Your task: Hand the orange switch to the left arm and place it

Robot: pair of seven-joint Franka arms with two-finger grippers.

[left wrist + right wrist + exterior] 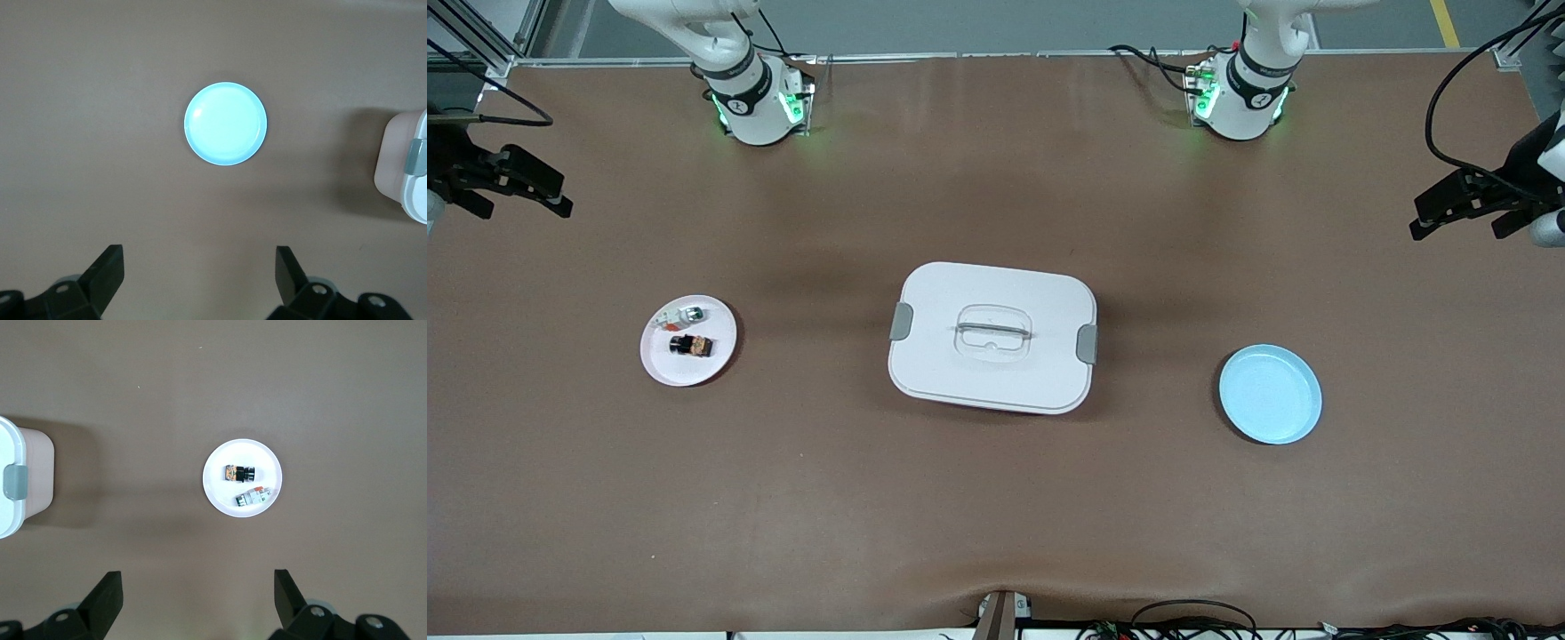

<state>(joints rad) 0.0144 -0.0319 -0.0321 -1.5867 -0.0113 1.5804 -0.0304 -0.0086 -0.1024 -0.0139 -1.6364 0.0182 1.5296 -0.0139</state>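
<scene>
The orange switch [691, 345] lies on a white plate [671, 366] toward the right arm's end of the table, beside a white-and-silver part [680, 316]. The white box [992, 338] stands closed at the table's middle. My right gripper [525, 210] is open and empty, high over the table's edge at the right arm's end. Its wrist view shows the switch [240, 473] on the plate [220, 495] and the open gripper [198, 590]. My left gripper [1456, 231] is open and empty, high over the left arm's end; in its wrist view the gripper [200, 267] is open too.
A light blue plate [1270, 394] lies empty toward the left arm's end, and shows in the left wrist view [225, 124]. The box's corner with a grey latch shows in both wrist views [407, 167] [17, 480]. Cables hang at the table's near edge [1192, 622].
</scene>
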